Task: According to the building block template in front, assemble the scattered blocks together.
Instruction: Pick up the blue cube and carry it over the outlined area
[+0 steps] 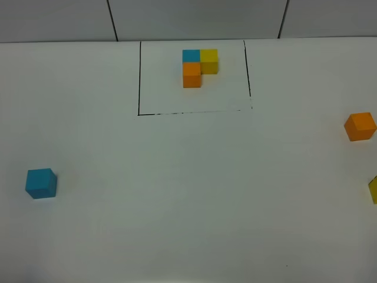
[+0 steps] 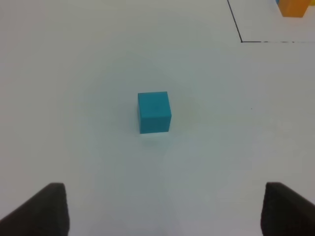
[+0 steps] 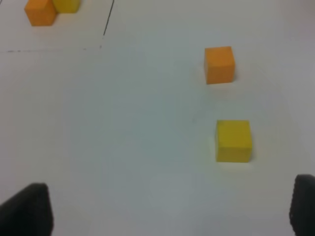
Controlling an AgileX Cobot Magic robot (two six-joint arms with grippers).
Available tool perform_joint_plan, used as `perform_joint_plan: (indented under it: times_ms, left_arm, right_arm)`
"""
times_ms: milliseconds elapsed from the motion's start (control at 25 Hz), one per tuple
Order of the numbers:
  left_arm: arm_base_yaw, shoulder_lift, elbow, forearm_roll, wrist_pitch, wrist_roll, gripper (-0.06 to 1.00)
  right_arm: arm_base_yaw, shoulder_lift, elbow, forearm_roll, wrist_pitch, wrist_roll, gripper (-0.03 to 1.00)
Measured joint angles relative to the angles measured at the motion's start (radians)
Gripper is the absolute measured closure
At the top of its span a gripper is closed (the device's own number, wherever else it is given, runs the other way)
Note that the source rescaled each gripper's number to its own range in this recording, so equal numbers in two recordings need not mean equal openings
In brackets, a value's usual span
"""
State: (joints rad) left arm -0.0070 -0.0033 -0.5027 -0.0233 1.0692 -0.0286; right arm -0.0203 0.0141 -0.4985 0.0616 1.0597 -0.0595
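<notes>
Template (image 1: 199,66) mid far edge of table (image 1: 188,206): blue-yellow row lies along that edge, orange leg points to the near edge. Blue cube (image 1: 41,183) by left edge; orange cube (image 1: 360,126) and yellow cube (image 1: 373,190) by right edge (yellow partly cropped). Left pincer (image 2: 165,209) and right pincer (image 3: 167,209) spread, holding nothing.

One blue block (image 1: 40,183), one orange block (image 1: 360,126), one yellow block (image 3: 234,140), one three-cube building block template (image 1: 199,66).

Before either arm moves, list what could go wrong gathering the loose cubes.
The yellow cube is half cut off at the high view's right edge, so locating it may fail.
The orange cube lies close by; the open right gripper could knock it.
The template shares their colours and might be grabbed.
</notes>
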Motion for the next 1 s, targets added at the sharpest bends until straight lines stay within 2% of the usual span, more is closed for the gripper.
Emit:
perform_joint_plan:
  times_ms: [1000]
  left_arm:
    - [0.0,0.0,0.0,0.0,0.0,-0.001,0.26]
  right_arm:
    - [0.0,0.0,0.0,0.002,0.0,0.004,0.1]
